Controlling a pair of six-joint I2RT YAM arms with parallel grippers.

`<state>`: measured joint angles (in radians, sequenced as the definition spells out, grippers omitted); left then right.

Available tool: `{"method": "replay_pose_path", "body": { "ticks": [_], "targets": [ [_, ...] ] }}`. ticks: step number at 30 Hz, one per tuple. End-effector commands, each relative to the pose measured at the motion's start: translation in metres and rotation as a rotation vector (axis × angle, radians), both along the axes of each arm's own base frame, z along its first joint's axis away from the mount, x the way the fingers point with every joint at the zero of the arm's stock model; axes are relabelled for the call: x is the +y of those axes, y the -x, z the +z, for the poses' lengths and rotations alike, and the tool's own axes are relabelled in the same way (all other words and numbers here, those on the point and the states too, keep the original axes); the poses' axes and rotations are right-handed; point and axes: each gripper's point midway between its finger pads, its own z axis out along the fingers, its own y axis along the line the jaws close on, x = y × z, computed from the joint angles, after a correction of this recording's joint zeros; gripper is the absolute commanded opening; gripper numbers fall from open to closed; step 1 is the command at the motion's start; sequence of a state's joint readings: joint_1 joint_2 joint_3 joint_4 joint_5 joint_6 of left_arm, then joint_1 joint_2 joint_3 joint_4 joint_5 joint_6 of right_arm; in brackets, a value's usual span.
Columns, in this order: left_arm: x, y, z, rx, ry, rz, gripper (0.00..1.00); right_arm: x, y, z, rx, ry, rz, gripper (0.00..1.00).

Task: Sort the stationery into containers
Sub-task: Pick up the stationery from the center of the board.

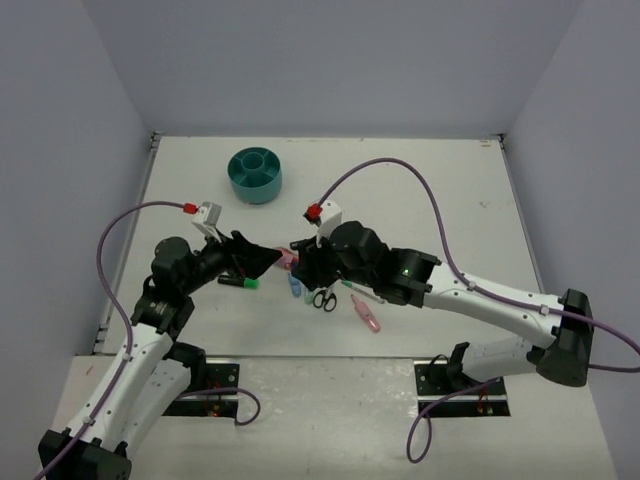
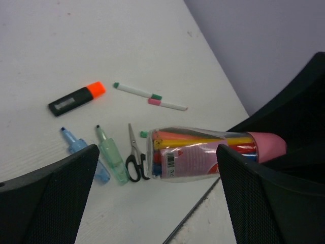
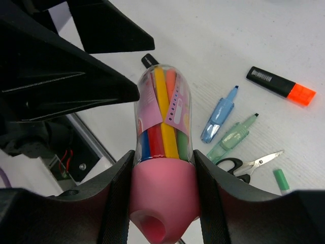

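Observation:
My right gripper [image 3: 163, 170] is shut on the pink cap end of the pink tube [image 3: 162, 109], a clear tube full of coloured pens, and holds it above the table. The tube [image 2: 203, 152] lies crosswise just beyond the tips of my wide open left gripper [image 2: 157, 150], which holds nothing. Below on the table lie an orange-capped highlighter [image 2: 77, 98], thin white pens [image 2: 150, 96], a blue marker [image 2: 84, 152], a pale-green marker [image 2: 112, 155] and the scissors [image 2: 134, 157]. The teal organiser [image 1: 255, 175] stands at the back left.
A green-capped highlighter [image 1: 238, 283] lies under the left arm and a pink marker [image 1: 366, 315] near the right arm. The two grippers [image 1: 270, 260] [image 1: 303, 262] nearly meet at mid-table. The table's front edge [image 2: 203, 203] runs between the tube and the arm bases.

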<state>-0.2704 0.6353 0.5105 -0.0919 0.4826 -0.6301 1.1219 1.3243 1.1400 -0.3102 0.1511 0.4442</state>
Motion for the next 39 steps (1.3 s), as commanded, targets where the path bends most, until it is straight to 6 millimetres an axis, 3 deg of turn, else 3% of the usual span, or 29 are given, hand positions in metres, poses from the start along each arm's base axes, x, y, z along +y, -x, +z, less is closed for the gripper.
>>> {"method": "replay_pose_path", "body": {
  "ticks": [1, 7, 14, 21, 27, 31, 36, 37, 39],
  "targets": [
    [-0.03, 0.031, 0.054, -0.208, 0.149, -0.273, 1.0, -0.014, 0.033, 0.033, 0.017, -0.061, 0.221, 0.0],
    [-0.048, 0.066, 0.055, -0.24, 0.228, -0.504, 1.0, -0.03, 0.067, 0.054, 0.022, -0.09, 0.451, 0.0],
    [-0.06, 0.105, 0.07, -0.328, 0.282, -0.695, 1.0, -0.031, 0.085, 0.077, 0.008, -0.156, 0.578, 0.0],
    [-0.072, 0.135, 0.081, -0.38, 0.301, -0.818, 1.0, -0.022, 0.083, 0.088, 0.014, -0.176, 0.609, 0.0],
    [-0.082, 0.136, 0.07, -0.321, 0.294, -0.85, 0.98, -0.023, 0.084, 0.101, 0.011, -0.185, 0.631, 0.0],
    [-0.089, 0.139, 0.072, -0.329, 0.295, -0.868, 0.76, -0.021, 0.083, 0.102, 0.025, -0.175, 0.64, 0.0],
    [-0.093, 0.132, 0.076, -0.337, 0.282, -0.836, 0.31, -0.02, 0.083, 0.097, 0.039, -0.168, 0.631, 0.0],
    [-0.093, 0.13, 0.076, -0.33, 0.276, -0.827, 0.12, -0.021, 0.082, 0.095, 0.036, -0.164, 0.625, 0.0],
    [-0.095, 0.122, 0.075, -0.324, 0.267, -0.789, 0.03, -0.022, 0.08, 0.093, 0.036, -0.16, 0.615, 0.0]
  ]
}}
